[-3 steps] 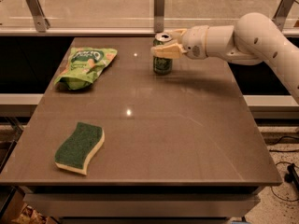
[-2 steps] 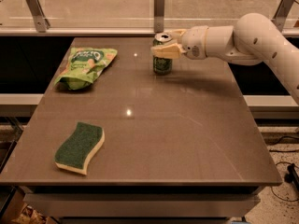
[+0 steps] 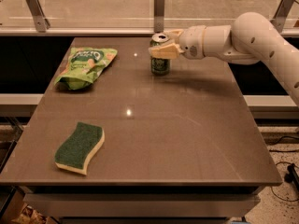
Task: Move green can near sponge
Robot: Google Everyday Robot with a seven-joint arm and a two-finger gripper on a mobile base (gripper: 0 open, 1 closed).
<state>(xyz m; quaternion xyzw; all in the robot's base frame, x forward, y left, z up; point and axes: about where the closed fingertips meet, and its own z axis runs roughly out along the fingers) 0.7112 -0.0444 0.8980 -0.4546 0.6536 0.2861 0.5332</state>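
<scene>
The green can [image 3: 160, 65] stands upright on the far middle of the brown table [image 3: 187, 125], its silver top showing. My gripper [image 3: 165, 43] reaches in from the right and is shut on the can's upper part, one pale finger [image 3: 163, 52] across its near side and the other behind it. The sponge [image 3: 80, 147], dark green on top over pale yellow foam, lies flat near the front left corner, far from the can.
A light-green snack bag [image 3: 86, 65] lies at the back left of the table. A glass barrier with metal posts [image 3: 159, 8] runs behind the far edge. My white arm [image 3: 261, 41] spans the back right.
</scene>
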